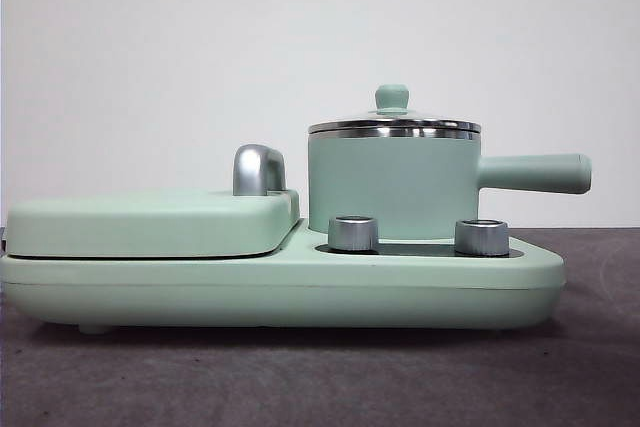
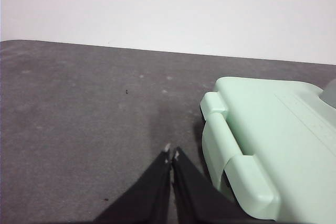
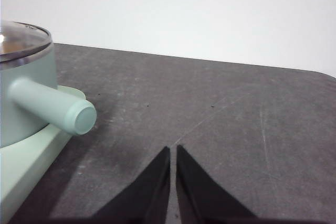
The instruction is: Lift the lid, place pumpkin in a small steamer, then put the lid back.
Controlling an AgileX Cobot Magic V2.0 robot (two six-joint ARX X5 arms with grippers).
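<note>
On the right half of the wide mint green appliance base (image 1: 280, 292), the small steamer (image 1: 392, 187) is seen standing upright, its long side handle (image 1: 535, 174) pointing away to the right in the front view. The lid (image 1: 393, 123) is seated on the pot's steel rim, its green knob on top. The inside of the pot cannot be made out: in the right wrist view only part of the glass is caught at the picture's edge, showing brownish reflections, and no pumpkin can be identified in any view. Two silver dials (image 1: 353, 233) are set in front of the pot, and the base's left half is covered by a flat mint green cover (image 1: 150, 222) with a silver handle (image 1: 258, 169). Neither arm is shown in the front view. The left hand (image 2: 171, 153) is held over the grey tabletop (image 2: 79, 119) just beside the cover's end, its jaws closed tip to tip on nothing. The right hand (image 3: 172, 150) is held over bare tabletop near the handle's tip, jaws likewise pressed together and empty.
</note>
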